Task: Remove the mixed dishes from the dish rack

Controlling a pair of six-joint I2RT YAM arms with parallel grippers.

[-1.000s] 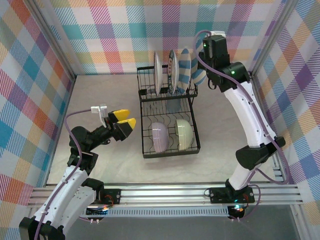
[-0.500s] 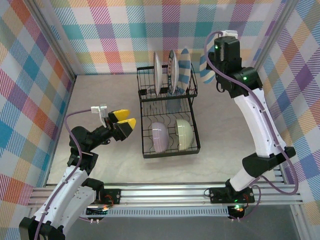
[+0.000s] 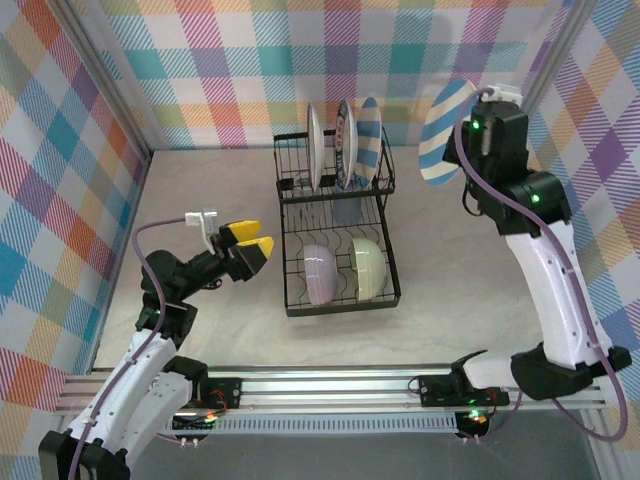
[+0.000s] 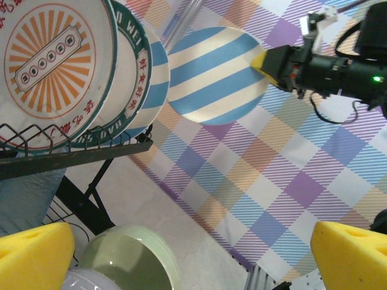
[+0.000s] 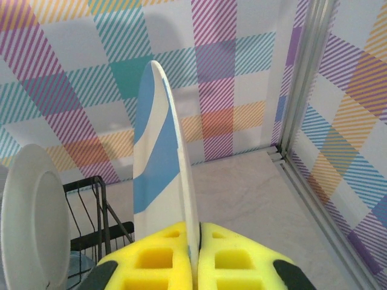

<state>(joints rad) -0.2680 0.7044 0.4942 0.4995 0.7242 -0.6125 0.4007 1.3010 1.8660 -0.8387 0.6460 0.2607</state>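
At the dish rack's (image 3: 336, 196) 8 o'clock the left arm crouches low, with the left gripper (image 3: 250, 237) spread wide and aimed at the rack. At its 2 o'clock the right arm stands tall, the right gripper (image 3: 466, 118) pinching a striped plate (image 3: 445, 118) by the rim, seemingly clear of the rack. The right wrist view shows that plate edge-on. The left wrist view shows its face, beside an orange-patterned plate (image 4: 51, 60) racked upright.
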